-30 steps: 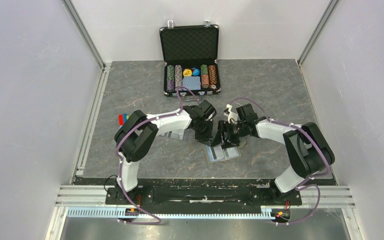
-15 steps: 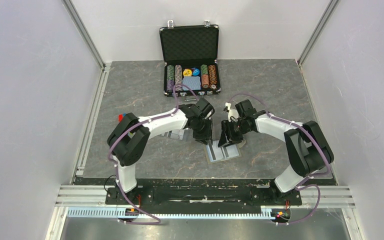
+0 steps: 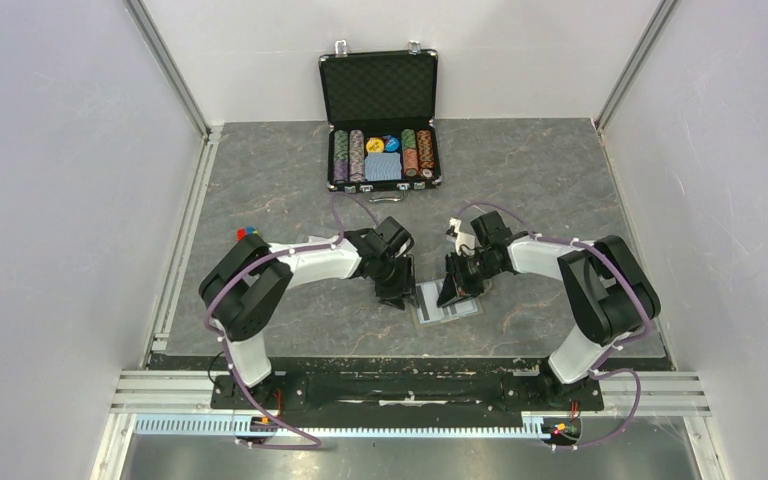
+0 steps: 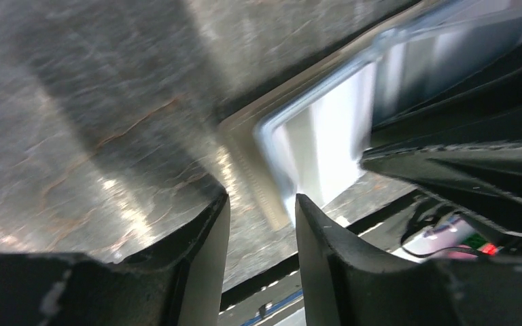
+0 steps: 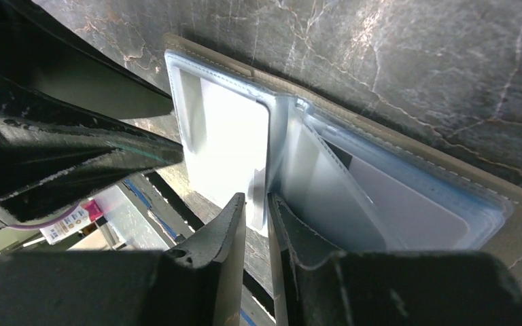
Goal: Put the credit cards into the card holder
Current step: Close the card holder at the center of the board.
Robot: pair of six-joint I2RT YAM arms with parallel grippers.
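Observation:
The card holder (image 3: pixel 452 309) lies open on the table between my two grippers, its taupe edge (image 5: pixel 408 146) framing clear sleeves. A pale grey card (image 5: pixel 408 204) shows through a sleeve on its right half, and a bright white panel (image 5: pixel 228 146) fills the left half. My right gripper (image 5: pixel 257 198) stands over the holder's middle, its jaws narrowed to a slit around a sleeve's lower edge, with a gap still showing. The left gripper (image 4: pixel 262 200) hovers open at the holder's left edge (image 4: pixel 312 146) with nothing between its fingers. From above, the left gripper (image 3: pixel 398 293) and the right gripper (image 3: pixel 453 290) flank the holder.
A black poker-chip case (image 3: pixel 380 120) stands open at the back centre with rows of chips and a blue deck. Small red and blue items (image 3: pixel 245 235) lie behind the left arm's elbow. Aluminium rails (image 3: pixel 175 230) border the table at left, with white walls on both sides.
The left gripper has opened and slid toward me along the holder's left edge. The right gripper's jaws have narrowed from wide to a slit over the sleeves.

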